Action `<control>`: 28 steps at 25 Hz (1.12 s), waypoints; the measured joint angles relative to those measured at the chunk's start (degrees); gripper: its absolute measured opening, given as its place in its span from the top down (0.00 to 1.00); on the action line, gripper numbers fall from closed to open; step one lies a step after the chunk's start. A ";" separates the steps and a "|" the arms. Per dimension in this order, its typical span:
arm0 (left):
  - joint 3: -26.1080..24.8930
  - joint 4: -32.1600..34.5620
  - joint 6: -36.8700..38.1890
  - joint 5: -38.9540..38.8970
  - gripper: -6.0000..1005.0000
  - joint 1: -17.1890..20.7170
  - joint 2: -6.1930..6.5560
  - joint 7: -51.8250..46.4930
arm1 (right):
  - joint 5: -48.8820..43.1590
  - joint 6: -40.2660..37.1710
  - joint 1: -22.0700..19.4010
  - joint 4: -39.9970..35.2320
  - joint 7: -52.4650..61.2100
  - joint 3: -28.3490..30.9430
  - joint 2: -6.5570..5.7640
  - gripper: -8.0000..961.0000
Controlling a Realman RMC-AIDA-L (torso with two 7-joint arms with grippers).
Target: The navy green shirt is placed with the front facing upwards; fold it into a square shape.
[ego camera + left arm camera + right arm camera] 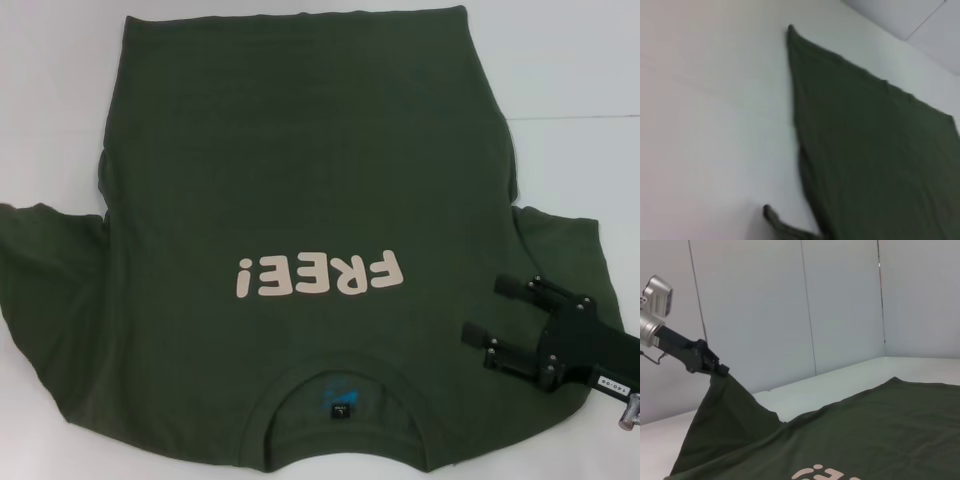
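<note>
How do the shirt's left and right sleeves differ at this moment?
The left sleeve is pulled up into a peak, pinched by the left gripper; the right sleeve lies flat on the table. The left gripper's fingers are shut on its sleeve; the right gripper is over its sleeve with fingers open, gripping nothing. Both sleeves are plain dark green, extending out from the shirt.

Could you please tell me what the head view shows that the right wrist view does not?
Head view only: the collar, and the right hand open over one sleeve. Right wrist view only: the left hand holding the other sleeve raised, before wall panels. Both: the navy green shirt and its cream lettering.
</note>
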 joint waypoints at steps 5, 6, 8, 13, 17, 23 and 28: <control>0.36 0.00 1.53 -2.07 0.96 -1.04 0.09 -0.07 | 0.00 0.02 0.06 0.08 0.00 0.00 0.00 0.13; 0.40 -0.01 1.81 -2.49 0.96 -1.10 0.09 -0.08 | 0.00 0.02 0.07 0.10 0.00 0.00 0.00 0.13; 0.57 -0.13 3.45 -4.51 0.96 -1.52 0.09 -0.09 | 0.00 0.02 0.08 0.10 0.00 0.00 0.00 0.13; 2.11 -0.70 5.82 -8.50 0.96 -2.39 -1.03 -0.09 | -0.01 0.09 0.22 0.09 0.00 0.00 0.08 0.13; 5.80 -1.19 5.59 -11.42 0.96 -2.77 -3.14 -0.09 | 0.01 0.12 0.33 0.09 0.00 -0.01 0.09 0.13; 8.36 -1.24 4.53 -12.61 0.96 -3.37 -6.69 0.62 | 0.08 0.12 0.36 0.37 -0.16 0.00 0.09 0.13; 9.89 -2.01 1.18 -12.80 0.96 -2.84 -9.92 1.75 | 0.30 0.11 0.35 0.80 -0.48 0.07 0.00 0.13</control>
